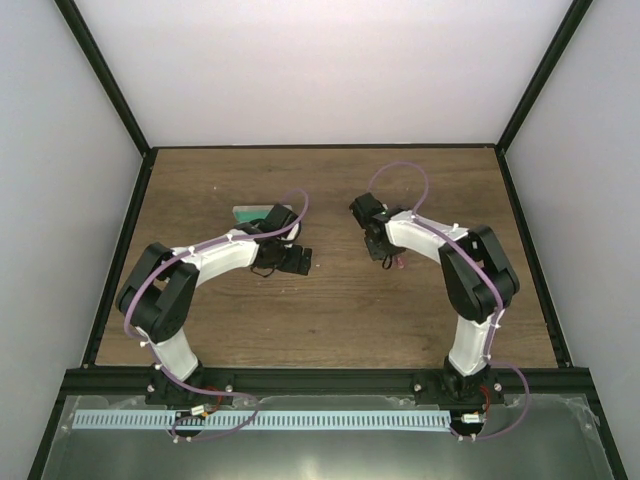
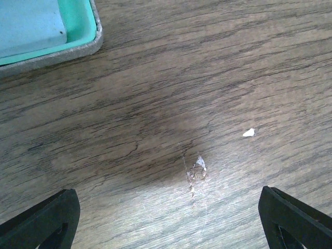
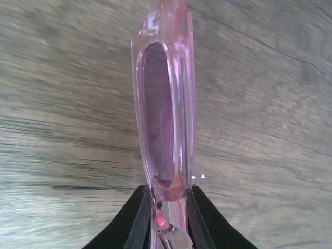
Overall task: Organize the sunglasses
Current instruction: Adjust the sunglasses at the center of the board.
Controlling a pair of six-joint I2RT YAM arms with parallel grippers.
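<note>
Wooden table (image 1: 330, 320) between white walls. The right gripper (image 3: 168, 220) is clamped on the pink sunglasses (image 3: 163, 114) just right of centre (lens edge-on to its camera). The left gripper (image 2: 168, 223) hangs, fingers spread wide, near the case (image 2: 78, 51).

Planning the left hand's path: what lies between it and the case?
Only bare table, a scuff and a white speck, seen in the left wrist view.

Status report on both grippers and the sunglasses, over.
Left gripper open, empty, near case. Right gripper shut on sunglasses. Blue cloth lies in case.
</note>
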